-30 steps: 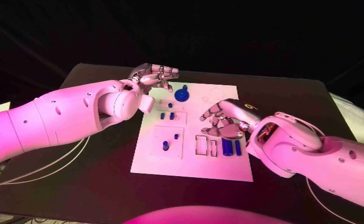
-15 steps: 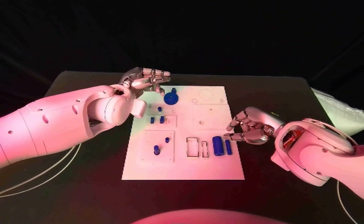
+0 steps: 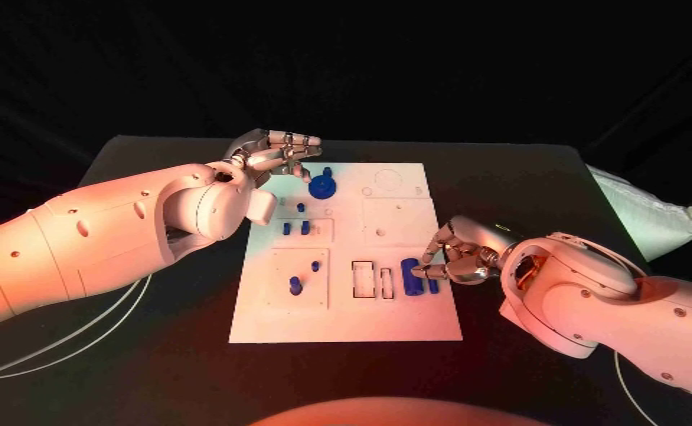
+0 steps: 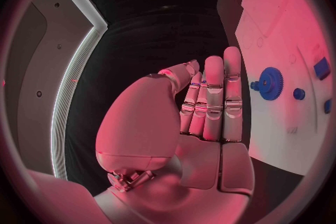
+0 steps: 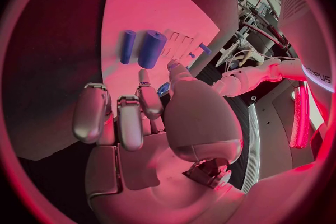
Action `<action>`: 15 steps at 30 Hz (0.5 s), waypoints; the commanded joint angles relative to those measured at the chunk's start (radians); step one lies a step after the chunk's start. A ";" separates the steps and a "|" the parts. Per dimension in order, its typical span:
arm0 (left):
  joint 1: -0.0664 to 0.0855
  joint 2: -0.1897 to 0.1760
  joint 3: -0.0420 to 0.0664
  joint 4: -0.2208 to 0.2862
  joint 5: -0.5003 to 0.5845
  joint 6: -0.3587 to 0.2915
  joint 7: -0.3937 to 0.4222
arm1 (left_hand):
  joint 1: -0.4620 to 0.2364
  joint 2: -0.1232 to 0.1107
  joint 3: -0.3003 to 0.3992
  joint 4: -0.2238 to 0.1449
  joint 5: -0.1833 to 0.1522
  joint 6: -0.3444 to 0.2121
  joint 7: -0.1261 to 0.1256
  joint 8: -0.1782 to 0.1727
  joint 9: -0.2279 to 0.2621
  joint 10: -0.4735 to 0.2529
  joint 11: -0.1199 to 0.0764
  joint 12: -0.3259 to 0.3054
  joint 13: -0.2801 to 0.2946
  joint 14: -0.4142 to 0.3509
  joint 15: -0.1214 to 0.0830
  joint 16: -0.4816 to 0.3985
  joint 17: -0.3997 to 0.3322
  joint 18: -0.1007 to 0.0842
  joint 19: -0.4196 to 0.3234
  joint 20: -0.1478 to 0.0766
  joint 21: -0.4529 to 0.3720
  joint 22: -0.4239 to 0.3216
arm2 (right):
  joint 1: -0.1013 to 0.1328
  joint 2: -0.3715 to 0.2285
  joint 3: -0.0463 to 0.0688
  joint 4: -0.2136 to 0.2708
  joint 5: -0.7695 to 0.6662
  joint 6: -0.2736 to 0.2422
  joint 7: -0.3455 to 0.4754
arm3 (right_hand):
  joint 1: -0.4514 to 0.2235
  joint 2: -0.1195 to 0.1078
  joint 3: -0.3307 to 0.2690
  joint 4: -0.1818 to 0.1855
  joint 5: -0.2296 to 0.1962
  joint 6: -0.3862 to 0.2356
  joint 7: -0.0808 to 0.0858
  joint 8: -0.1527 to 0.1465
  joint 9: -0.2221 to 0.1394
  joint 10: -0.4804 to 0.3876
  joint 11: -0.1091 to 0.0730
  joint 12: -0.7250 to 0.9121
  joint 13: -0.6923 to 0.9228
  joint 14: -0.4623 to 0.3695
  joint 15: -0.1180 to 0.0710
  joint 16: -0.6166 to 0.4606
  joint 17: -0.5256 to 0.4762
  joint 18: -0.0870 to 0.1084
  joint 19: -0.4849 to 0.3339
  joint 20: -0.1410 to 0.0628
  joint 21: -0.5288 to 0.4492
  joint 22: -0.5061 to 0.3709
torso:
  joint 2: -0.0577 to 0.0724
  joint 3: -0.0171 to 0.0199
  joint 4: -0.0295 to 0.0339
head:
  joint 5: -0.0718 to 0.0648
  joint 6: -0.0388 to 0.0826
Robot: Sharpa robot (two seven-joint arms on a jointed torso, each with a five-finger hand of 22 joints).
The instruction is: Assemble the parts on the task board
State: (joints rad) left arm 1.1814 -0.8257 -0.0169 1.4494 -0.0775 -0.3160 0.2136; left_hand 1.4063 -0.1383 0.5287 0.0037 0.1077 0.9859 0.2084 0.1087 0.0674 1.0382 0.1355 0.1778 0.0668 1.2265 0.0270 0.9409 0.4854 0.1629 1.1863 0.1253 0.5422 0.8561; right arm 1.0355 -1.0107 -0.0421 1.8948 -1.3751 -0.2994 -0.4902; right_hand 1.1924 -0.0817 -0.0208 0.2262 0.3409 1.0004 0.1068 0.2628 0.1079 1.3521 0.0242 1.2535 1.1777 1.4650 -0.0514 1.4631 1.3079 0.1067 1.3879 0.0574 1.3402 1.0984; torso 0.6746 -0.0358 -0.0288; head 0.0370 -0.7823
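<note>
One white rectangular task board (image 3: pixel 378 310) lies on the black tabletop (image 3: pixel 159 161); one blue gear-shaped part (image 3: pixel 323 186) stands on it; two blue cylinders (image 3: pixel 411 276) lie side by side near its right edge; several small blue pegs (image 3: pixel 296 286) dot its left half, too small to count exactly; two silver many-fingered hands (image 3: pixel 281 149) are present.

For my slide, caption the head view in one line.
Right hand reaches the blue cylinders on the task board; left hand waits.
</note>
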 commanded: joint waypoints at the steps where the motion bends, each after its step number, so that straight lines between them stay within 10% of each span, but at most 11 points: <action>1: -0.001 0.001 0.001 0.001 -0.003 0.012 0.007 | -0.011 0.001 -0.002 -0.002 0.002 -0.009 0.001 0.004 0.001 -0.006 -0.002 0.003 0.000 -0.004 0.006 0.001 -0.001 0.019 -0.005 0.000 -0.004 0.001 | -0.005 0.012 0.000 -0.010 -0.042 0.032 -0.057 | 0.007 0.007 -0.008 0.001 0.008 -0.005 0.000 0.005 0.001 0.005 0.000 0.004 0.003 0.073 0.002 0.004 0.089 -0.017 0.009 0.000 0.007 0.001 | 0.000 -0.0003 0.0015 | 0.000 -0.005; 15: -0.002 -0.001 0.000 0.001 -0.003 0.013 0.007 | -0.011 0.001 -0.002 -0.002 0.002 -0.009 0.001 0.004 0.001 -0.006 -0.002 0.003 0.000 -0.004 0.006 0.001 -0.001 0.019 -0.005 0.000 -0.004 0.001 | -0.026 0.067 0.000 -0.042 -0.053 0.066 -0.084 | 0.009 0.012 -0.017 0.010 0.012 -0.002 -0.002 0.013 0.003 0.006 -0.001 0.006 0.008 0.073 0.002 0.003 0.088 -0.017 0.008 0.001 0.007 0.001 | 0.001 0.0001 0.0006 | 0.001 -0.008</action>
State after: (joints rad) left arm 1.1797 -0.8273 -0.0170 1.4491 -0.0776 -0.3158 0.2139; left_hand 1.4063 -0.1383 0.5287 0.0037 0.1077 0.9859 0.2083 0.1087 0.0675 1.0383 0.1355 0.1778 0.0668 1.2266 0.0270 0.9409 0.4854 0.1628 1.1863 0.1253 0.5422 0.8561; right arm 1.0127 -0.9471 -0.0422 1.8558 -1.4076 -0.2628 -0.5536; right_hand 1.1966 -0.0776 -0.0319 0.2373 0.3466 1.0003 0.1069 0.2745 0.1105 1.3519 0.0243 1.2534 1.1851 1.4650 -0.0515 1.4630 1.3078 0.1068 1.3878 0.0574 1.3406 1.0982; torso 0.6750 -0.0358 -0.0270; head 0.0383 -0.7900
